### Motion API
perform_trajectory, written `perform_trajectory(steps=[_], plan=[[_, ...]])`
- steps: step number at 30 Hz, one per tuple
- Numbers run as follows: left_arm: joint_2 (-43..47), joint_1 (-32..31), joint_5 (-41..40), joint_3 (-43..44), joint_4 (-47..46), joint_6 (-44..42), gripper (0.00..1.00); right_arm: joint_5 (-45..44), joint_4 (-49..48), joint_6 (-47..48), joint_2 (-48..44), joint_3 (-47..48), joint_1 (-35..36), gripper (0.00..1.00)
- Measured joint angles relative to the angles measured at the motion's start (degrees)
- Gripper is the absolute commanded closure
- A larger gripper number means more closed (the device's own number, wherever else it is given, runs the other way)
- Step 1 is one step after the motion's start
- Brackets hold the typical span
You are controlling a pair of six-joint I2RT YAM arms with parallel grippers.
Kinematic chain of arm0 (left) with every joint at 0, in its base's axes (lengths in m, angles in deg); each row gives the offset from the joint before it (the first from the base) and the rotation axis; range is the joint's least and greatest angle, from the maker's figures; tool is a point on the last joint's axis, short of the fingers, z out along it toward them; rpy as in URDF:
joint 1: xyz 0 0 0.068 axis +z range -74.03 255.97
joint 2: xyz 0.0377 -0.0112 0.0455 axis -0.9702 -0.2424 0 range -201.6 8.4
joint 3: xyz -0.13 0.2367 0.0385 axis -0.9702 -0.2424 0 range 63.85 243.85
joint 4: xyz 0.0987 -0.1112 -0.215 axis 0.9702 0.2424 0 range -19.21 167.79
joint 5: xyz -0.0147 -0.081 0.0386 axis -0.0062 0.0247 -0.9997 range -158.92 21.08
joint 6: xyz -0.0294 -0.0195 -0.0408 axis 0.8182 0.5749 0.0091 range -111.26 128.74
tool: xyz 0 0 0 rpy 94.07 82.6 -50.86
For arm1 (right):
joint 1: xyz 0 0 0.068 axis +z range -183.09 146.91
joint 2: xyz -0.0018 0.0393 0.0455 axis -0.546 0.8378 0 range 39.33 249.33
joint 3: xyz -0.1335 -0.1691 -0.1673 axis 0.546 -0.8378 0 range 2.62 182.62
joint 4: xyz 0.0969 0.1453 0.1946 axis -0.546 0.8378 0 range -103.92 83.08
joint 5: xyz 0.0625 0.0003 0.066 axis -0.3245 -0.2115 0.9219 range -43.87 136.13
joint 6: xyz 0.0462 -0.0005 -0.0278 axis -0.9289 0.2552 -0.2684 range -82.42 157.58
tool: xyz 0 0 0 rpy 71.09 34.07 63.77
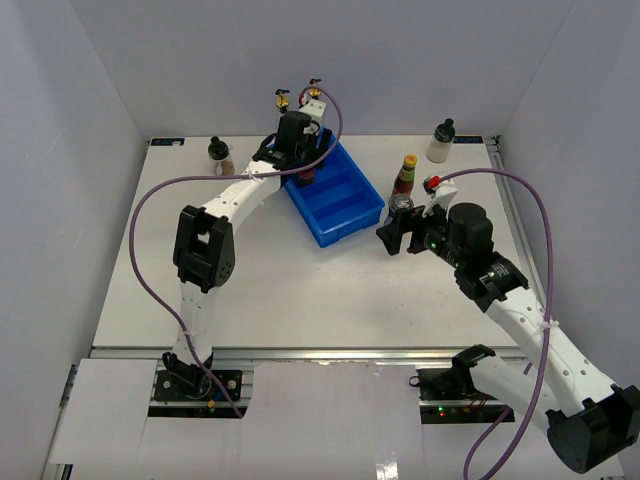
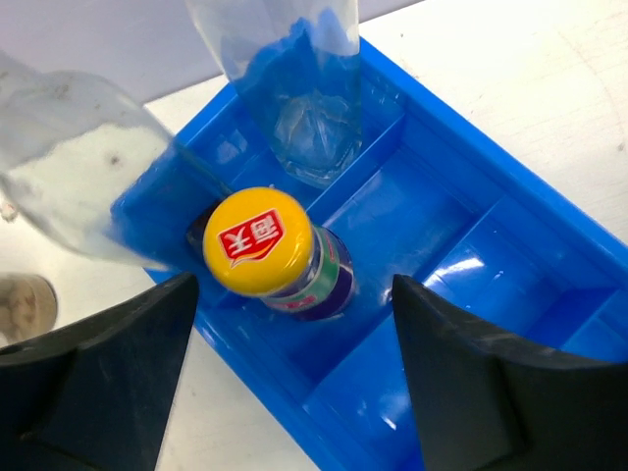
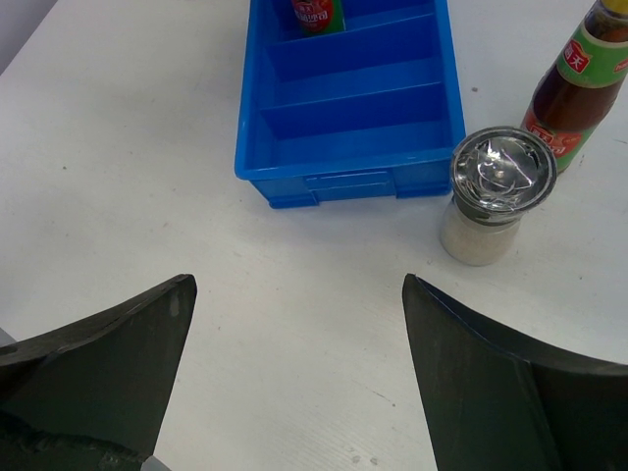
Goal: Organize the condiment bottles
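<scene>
My left gripper [image 1: 300, 150] [image 2: 294, 289] is open above the far end of the blue tray [image 1: 345, 205], its fingers either side of a dark red sauce bottle with a yellow cap [image 2: 260, 240] standing in the tray. Two tall clear bottles [image 1: 283, 98] [image 1: 315, 95] stand at the tray's far end; one [image 2: 314, 98] is inside it. My right gripper [image 1: 398, 235] [image 3: 299, 285] is open and empty over bare table. Ahead of it stand a squat jar with a shiny top [image 3: 500, 191] and the second sauce bottle [image 3: 574, 83].
A black-capped jar with brown contents [image 1: 220, 155] stands at the far left of the table. Another with white contents [image 1: 442, 142] stands at the far right. The tray's near compartments [image 3: 353, 137] hold nothing. White walls enclose the table on three sides.
</scene>
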Motion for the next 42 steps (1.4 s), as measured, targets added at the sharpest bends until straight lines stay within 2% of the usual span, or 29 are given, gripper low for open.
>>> perform_trajectory(steps=[6,12,15,19,24,29,42], plan=[[4.50,0.00,-0.26,0.00,4.59,0.99,0.02,-1.59,4.16,-1.10,3.53,5.39,0.00,0.09],[13.98,0.00,0.45,-0.69,11.33,4.63,0.02,-9.09,8.42,0.02,10.74,12.50,-0.16,0.10],[21.33,0.00,2.58,-6.01,12.83,7.25,0.02,-12.64,11.14,1.26,16.33,18.81,-1.00,0.10],[31.84,0.00,8.55,-18.29,11.78,10.87,0.02,-16.94,12.52,2.26,23.39,26.21,-2.02,0.10],[40.38,-0.05,17.03,-32.26,9.09,14.13,0.02,-21.48,12.69,3.77,30.55,30.35,-3.05,0.09],[48.66,-0.11,21.22,-45.69,4.49,15.98,0.02,-23.61,12.48,5.65,37.96,34.24,-5.05,0.08],[54.34,-0.12,24.37,-50.47,0.53,16.10,0.02,-20.92,8.28,8.33,48.77,40.36,-9.67,0.04]])
